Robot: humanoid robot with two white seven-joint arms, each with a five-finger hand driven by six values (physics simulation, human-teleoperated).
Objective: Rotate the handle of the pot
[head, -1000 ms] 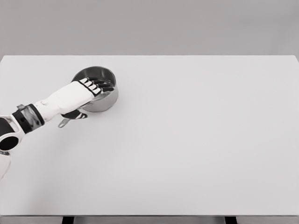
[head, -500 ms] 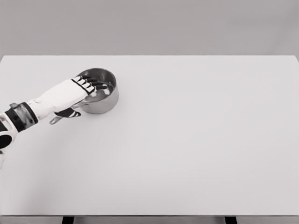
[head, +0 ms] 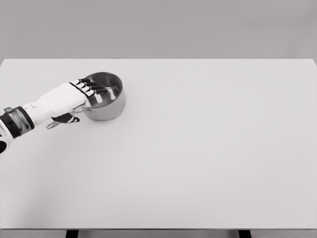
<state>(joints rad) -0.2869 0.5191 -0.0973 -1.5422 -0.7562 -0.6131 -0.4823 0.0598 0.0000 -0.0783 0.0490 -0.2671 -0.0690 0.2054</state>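
Resting on the far left part of the plain white worktop (head: pixel 198 158): one round, shiny steel pot (head: pixel 105 99), open-topped and empty as far as can be seen, upright. Its thin metal handle (head: pixel 51 125) points left and toward the near side, mostly hidden under the hand; only its tip shows. The white left hand (head: pixel 67 99) lies over the pot's left rim, its black-jointed fingers (head: pixel 94 87) curved over the edge and into the bowl, with the thumb tucked below near the handle root. The fingers look hooked on the rim rather than clenched tight. The right arm is not visible.

Handling, by judgement: rigid, light when empty, with a smooth base apt to slide and spin freely on this slick surface. Polished walls offer poor purchase; the handle or the rim beside it gives the best leverage for turning.
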